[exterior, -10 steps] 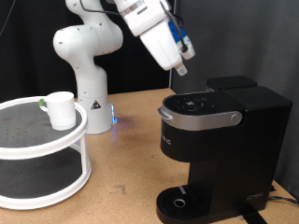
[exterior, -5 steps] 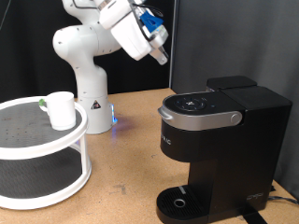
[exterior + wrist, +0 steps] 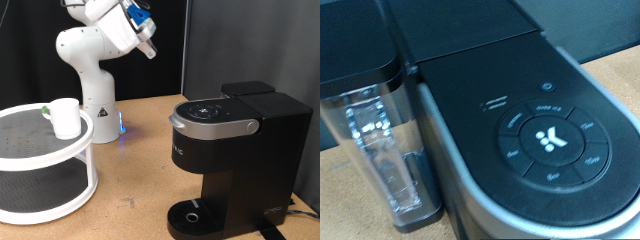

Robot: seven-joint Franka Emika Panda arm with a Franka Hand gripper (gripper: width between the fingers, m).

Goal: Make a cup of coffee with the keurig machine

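Hovering high, the tool (image 3: 150, 50) overlooks the keurig machine (image 3: 232, 150).

This is a robotics lab: a white robot arm (image 3: 85, 60) is fixed on a wooden bench (image 3: 140, 150), with a black curtain (image 3: 250, 40) behind.
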